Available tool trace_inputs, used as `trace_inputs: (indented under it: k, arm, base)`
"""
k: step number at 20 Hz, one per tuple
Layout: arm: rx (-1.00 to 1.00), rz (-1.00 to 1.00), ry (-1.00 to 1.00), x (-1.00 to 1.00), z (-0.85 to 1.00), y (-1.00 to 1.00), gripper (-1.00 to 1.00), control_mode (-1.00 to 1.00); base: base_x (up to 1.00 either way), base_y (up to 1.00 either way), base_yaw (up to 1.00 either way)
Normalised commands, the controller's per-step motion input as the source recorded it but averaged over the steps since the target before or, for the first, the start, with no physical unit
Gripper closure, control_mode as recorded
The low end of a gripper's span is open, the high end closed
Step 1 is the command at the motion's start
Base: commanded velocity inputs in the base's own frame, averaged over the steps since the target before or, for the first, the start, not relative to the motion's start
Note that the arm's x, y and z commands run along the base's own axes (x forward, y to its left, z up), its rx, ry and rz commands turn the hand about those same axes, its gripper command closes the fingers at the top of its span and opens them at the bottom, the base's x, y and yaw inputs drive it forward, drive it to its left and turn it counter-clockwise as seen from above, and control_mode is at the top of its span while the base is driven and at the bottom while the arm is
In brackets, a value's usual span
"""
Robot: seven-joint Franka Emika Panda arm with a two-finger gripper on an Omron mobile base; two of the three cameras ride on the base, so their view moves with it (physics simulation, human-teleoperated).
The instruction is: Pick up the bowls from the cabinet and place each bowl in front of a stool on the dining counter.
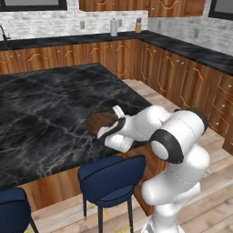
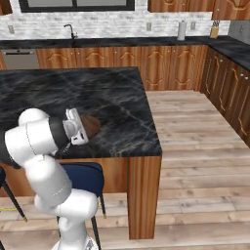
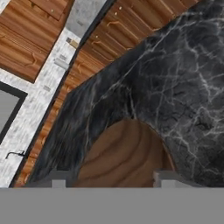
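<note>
The dark brown wood-grain bowl (image 1: 101, 122) sits on the black marble worktop (image 1: 50, 104) near its front edge, just behind a navy stool (image 1: 111, 177), with the gripper (image 3: 109, 178) low over its near rim, jaws spread to either side and not pinching it.

Brown wood-grain bowl (image 3: 124, 155) on black marble counter (image 3: 183, 87), between hand (image 3: 111, 180) fingertips (image 3: 59, 179).
</note>
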Motion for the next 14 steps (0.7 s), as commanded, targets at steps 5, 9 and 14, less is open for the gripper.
trace_inputs:
  k: [5, 9, 14]
  arm:
    - [-0.01, -0.03, -0.01, -0.30, 1.00, -0.07, -1.00, -1.00]
    - [0.01, -0.04, 0.05, -0.04, 1.00, -0.30, -1.00, -1.00]
    - [0.00, -0.08, 0.29, -0.16, 1.00, -0.46, -1.00, -1.00]
  base:
    - [0.00, 0.00, 0.00]
    - [0.00, 0.00, 0.00]
    - [0.00, 0.00, 0.00]
